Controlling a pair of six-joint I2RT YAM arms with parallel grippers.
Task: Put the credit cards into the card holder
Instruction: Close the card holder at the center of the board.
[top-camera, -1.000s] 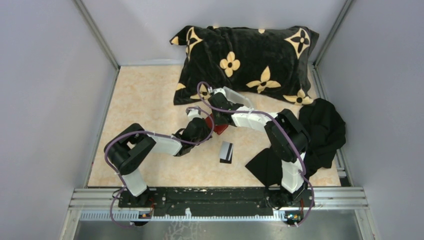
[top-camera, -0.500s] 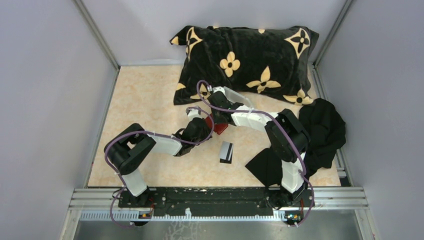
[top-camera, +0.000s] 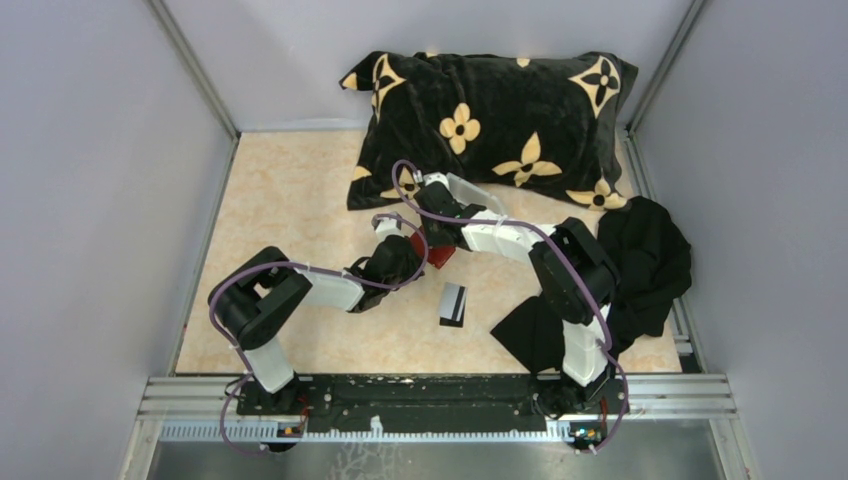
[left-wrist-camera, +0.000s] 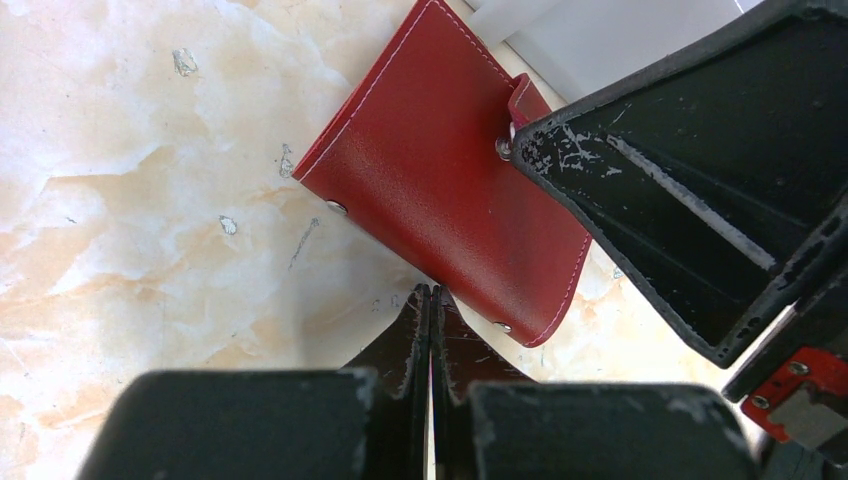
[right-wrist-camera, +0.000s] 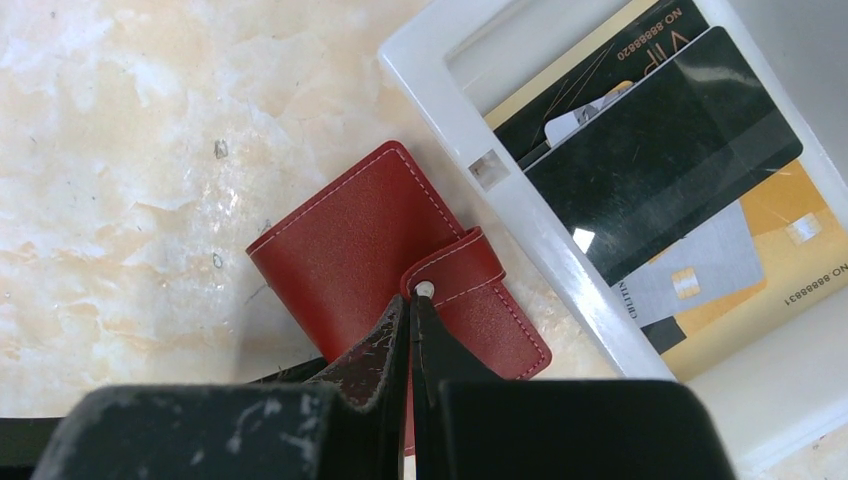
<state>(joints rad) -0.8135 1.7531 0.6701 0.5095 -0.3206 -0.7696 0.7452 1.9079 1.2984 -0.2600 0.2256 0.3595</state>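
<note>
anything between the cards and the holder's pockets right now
Yes: the holder is folded shut, its strap across the front, so the pockets are covered. The cards sit in the white tray beside it; nothing lies between the two.

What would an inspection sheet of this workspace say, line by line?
Surface: marbled beige table with small scuff marks.
Job's things: red card holder folded shut, flat on the table; a silver card with a black stripe over a black card, both loose on the table near it; other credit cards lying in the white tray.
Clutter: black flowered pillow at the back; black cloth at the right.
Grippers: left gripper shut, tips at the holder's edge; right gripper shut, tips by the strap's snap; neither holds a card.
Cables: purple cables loop along both arms; no snag seen.
Surroundings: grey walls on three sides.
</note>
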